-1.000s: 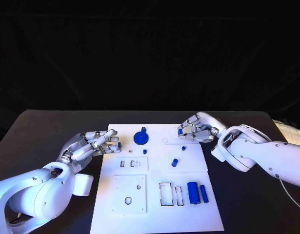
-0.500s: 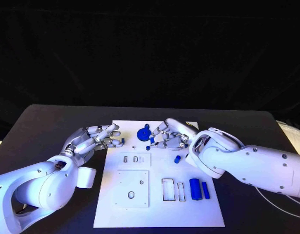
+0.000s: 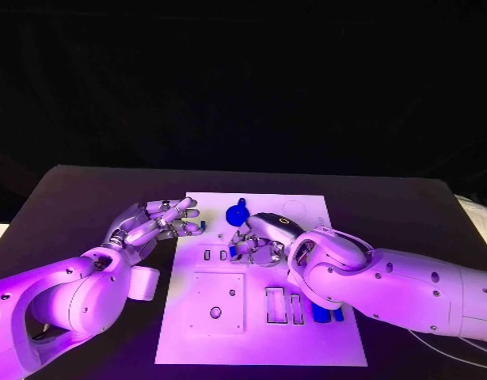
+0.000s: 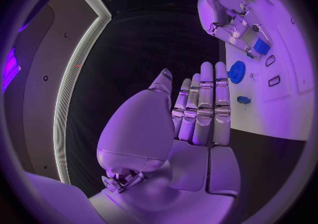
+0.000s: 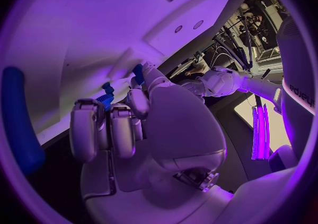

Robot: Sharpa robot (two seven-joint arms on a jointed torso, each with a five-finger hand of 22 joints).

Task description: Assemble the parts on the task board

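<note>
Right hand (image 3: 257, 240) pinches a blue part (image 3: 235, 250) over the board (image 3: 312, 207); seat it squarely, left hand (image 3: 152, 224) spread clear.

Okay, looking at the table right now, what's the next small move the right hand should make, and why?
Probably set down the small blue part held between the fingers. The right hand is low over the middle of the task board, its fingertips at that piece near the small slots. The left hand hovers open at the board's edge.

black table (image 3: 83, 198), white task board (image 3: 312, 348) on it
</note>
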